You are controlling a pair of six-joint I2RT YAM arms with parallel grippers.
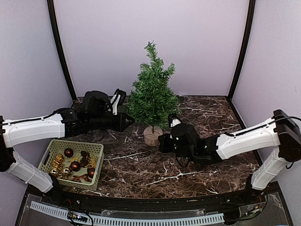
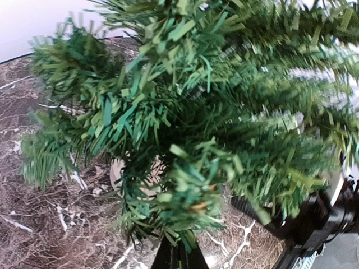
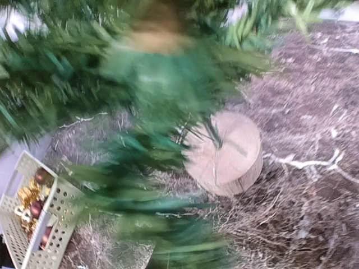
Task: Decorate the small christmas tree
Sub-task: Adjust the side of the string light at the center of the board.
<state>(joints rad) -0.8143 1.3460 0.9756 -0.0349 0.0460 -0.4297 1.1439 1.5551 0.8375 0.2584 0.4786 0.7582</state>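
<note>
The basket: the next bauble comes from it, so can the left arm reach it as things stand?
Probably yes: the basket lies open-topped beside the left arm, nothing over it. The left gripper, shut at the small christmas tree, must first draw back.

The dark marble table [image 1: 141, 165] bears the small christmas tree [image 1: 151, 94] and a basket [image 1: 80, 142].

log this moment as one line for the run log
left claw: shut at lower branch tip | right claw: shut near wooden base | small christmas tree: upright | basket: ornaments inside
</note>
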